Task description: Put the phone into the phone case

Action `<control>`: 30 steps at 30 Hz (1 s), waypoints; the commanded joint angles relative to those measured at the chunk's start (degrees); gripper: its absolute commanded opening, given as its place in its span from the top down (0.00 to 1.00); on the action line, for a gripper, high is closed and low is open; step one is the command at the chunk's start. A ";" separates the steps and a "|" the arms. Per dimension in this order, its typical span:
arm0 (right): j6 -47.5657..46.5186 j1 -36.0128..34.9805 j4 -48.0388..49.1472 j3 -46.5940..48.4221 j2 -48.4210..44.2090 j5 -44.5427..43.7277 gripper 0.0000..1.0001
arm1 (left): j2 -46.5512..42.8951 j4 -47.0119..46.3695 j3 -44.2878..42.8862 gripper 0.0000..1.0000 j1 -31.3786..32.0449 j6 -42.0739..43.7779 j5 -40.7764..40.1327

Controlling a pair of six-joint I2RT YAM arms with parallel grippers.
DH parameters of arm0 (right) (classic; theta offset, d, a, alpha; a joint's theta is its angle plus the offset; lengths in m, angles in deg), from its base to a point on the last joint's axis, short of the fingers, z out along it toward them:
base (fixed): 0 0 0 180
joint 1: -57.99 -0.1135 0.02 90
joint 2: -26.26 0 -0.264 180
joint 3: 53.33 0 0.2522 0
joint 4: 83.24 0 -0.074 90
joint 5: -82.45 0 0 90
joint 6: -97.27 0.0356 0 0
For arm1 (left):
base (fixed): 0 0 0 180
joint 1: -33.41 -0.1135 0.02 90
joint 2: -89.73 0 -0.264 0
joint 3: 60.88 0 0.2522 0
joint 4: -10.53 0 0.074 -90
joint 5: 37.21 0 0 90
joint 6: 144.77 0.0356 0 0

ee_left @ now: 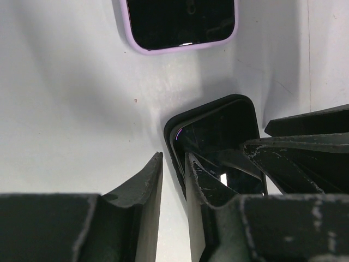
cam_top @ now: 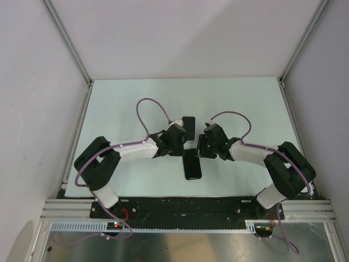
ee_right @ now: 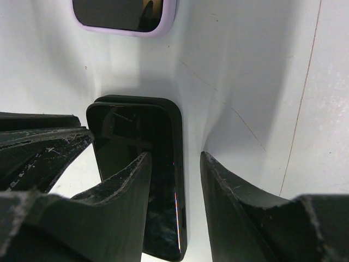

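A black phone-shaped item (cam_top: 192, 165) with a raised black rim and a glossy dark face lies flat on the table between both grippers. I cannot tell if it is the phone alone or the phone in the case. It also shows in the left wrist view (ee_left: 218, 128) and in the right wrist view (ee_right: 136, 128). A lavender-rimmed item (cam_top: 188, 126) with a dark glossy face lies just beyond it (ee_left: 182, 24) (ee_right: 122, 13). My left gripper (ee_left: 174, 155) is narrowly open, low at the black item's left edge. My right gripper (ee_right: 175, 154) is open and straddles its right edge.
The pale table (cam_top: 120, 103) has metal rails along its left and right edges and grey walls behind. Both arms reach in from the near edge and their fingers nearly meet over the black item. Purple cables loop above each wrist.
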 commanded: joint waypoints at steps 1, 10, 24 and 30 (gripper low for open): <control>-0.60 0.16 1.81 2.00 0.96 0.45 0.54 | 0.69 -0.82 -1.85 0.74 -0.48 1.69 0.44; -0.47 0.10 2.51 2.08 2.15 0.69 0.54 | 2.45 -0.96 -0.68 0.86 -0.50 1.57 -0.17; -0.42 -1.00 2.27 2.07 3.84 -0.67 0.54 | 4.50 -1.40 3.54 0.95 0.08 -0.02 -2.22; -0.22 -1.84 1.80 1.99 4.40 -1.87 0.54 | 6.32 -1.54 3.99 0.98 1.68 -0.80 -3.17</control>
